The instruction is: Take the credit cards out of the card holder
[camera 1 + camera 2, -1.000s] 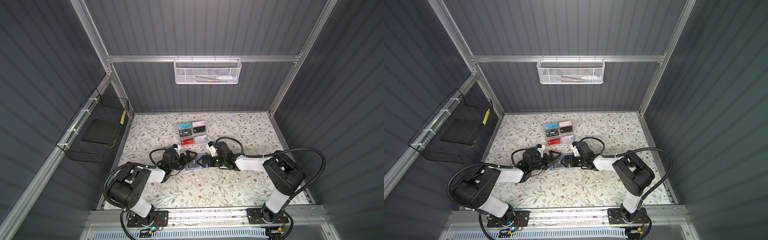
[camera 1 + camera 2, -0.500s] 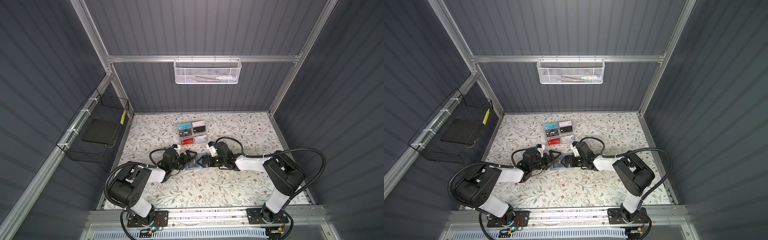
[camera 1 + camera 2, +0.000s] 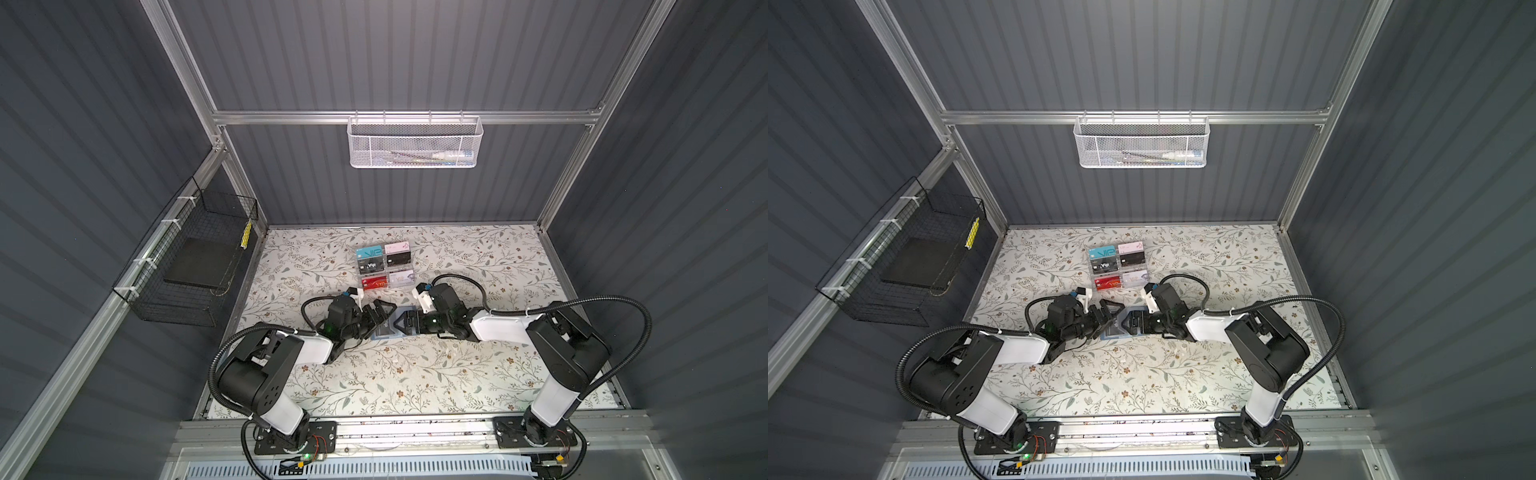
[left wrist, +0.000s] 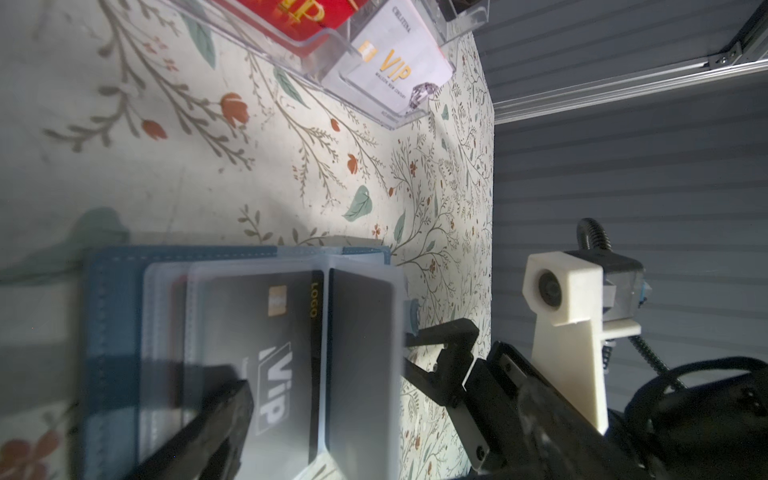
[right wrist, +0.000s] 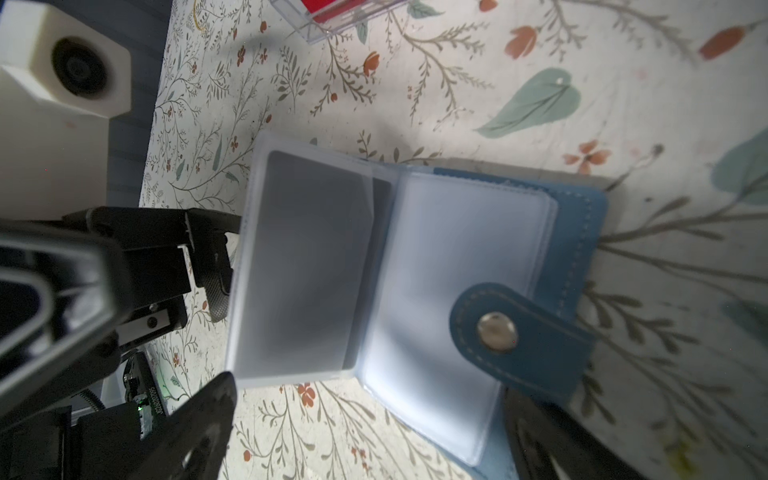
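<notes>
The slate-blue card holder (image 3: 388, 329) (image 3: 1116, 332) lies open on the floral table between both arms. Its sleeve page (image 4: 361, 353) (image 5: 307, 266) stands upright with a dark credit card inside. Beside it, a black "VIP" credit card (image 4: 274, 332) lies in a flat sleeve. The snap tab (image 5: 498, 328) rests over an empty sleeve (image 5: 436, 270). My left gripper (image 3: 376, 313) (image 3: 1108, 313) (image 4: 384, 386) is open, jaws astride the upright page. My right gripper (image 3: 401, 324) (image 3: 1133, 324) (image 5: 374, 415) is open at the holder's opposite edge, holding nothing.
A clear acrylic rack (image 3: 384, 266) (image 3: 1119, 266) (image 4: 374, 112) of coloured cards stands just behind the holder. A black wire basket (image 3: 199, 266) hangs on the left wall and a white mesh basket (image 3: 413, 143) on the back wall.
</notes>
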You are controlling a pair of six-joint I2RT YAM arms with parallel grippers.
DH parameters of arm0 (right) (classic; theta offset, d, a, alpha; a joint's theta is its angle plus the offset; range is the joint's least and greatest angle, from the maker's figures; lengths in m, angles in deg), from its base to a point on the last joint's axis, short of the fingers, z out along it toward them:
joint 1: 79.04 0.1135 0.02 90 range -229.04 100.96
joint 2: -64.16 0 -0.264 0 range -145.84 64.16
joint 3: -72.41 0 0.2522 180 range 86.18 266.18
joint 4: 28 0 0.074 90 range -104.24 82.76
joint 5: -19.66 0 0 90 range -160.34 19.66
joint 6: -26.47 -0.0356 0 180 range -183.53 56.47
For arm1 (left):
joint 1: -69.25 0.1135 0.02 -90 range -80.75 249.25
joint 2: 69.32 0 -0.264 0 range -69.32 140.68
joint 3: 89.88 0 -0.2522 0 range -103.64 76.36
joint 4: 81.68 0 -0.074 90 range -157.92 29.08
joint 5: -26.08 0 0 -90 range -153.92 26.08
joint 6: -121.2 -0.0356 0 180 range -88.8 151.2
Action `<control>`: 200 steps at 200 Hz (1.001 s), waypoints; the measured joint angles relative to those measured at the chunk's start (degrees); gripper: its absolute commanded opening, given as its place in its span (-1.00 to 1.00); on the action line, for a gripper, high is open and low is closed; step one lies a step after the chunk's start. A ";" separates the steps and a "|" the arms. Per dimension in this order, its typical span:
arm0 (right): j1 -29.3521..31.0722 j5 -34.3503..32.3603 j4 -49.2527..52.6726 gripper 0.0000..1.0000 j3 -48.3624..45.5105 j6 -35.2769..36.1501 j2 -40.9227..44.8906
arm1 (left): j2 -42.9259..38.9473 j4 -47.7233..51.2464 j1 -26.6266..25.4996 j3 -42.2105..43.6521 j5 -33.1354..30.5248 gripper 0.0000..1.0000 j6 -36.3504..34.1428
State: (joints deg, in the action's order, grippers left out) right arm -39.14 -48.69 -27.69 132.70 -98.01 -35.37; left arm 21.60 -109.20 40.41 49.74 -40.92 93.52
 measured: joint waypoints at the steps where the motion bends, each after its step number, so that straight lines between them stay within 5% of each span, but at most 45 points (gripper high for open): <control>1: 0.00 -0.02 0.00 0.98 0.00 0.00 0.00 | 0.00 0.04 -0.02 -0.02 0.00 1.00 0.00; 200: -4.02 -5.31 6.49 0.98 -3.23 0.35 8.59 | 2.29 1.77 -2.19 -4.63 -0.04 1.00 1.33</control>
State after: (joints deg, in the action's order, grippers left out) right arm -43.16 -54.00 -21.20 129.46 -97.66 -26.78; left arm 23.89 -107.43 38.23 45.11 -40.96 94.86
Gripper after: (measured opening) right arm 0.988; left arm 0.997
